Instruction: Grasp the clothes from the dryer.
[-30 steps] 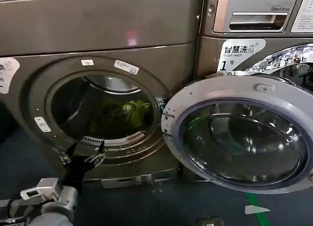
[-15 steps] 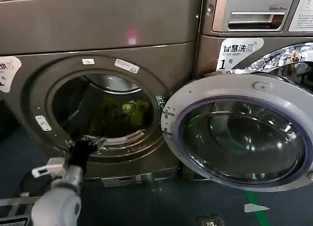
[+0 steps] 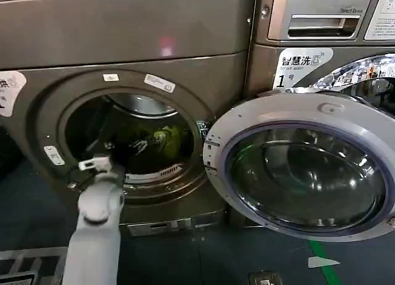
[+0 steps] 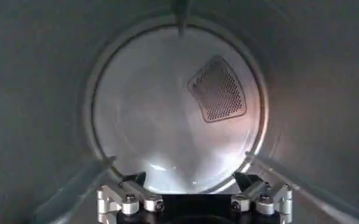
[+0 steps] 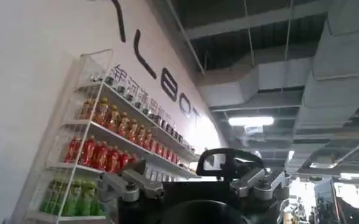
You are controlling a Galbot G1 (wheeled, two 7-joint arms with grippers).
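The dryer (image 3: 123, 69), a bronze-brown front-loader, stood with its round mouth uncovered and its silver-rimmed glass door (image 3: 305, 171) swung fully out to the robot's right, the pane facing the head camera. The clothes (image 3: 168, 140), a small bundle of yellow-green fabric, lay low inside the drum, toward the right side of the opening and well back from the front lip.

The left arm reached up from the lower left and passed over the lower-left edge of the mouth, so the left end effector (image 3: 137, 145) sat inside the drum, just to the left of the clothes. Whether it touched the fabric could not be told from the head view. In the left wrist view the left end effector (image 4: 194, 182) showed its two finger bases set wide apart, the fingers spread with nothing between them. Beyond them lay the pale round back wall of the drum (image 4: 173, 109), with a perforated vent patch (image 4: 217, 89) on it.

The right end effector (image 5: 194, 182) was held away from the machine, its camera looking up at a shelf of bottled drinks (image 5: 100, 155) against a white wall and at ceiling ducts; its fingers stood apart and held nothing.

To the right of the dryer, a second machine with a chrome door ring (image 3: 355, 72) carried a white sticker (image 3: 299, 66) marked "1".
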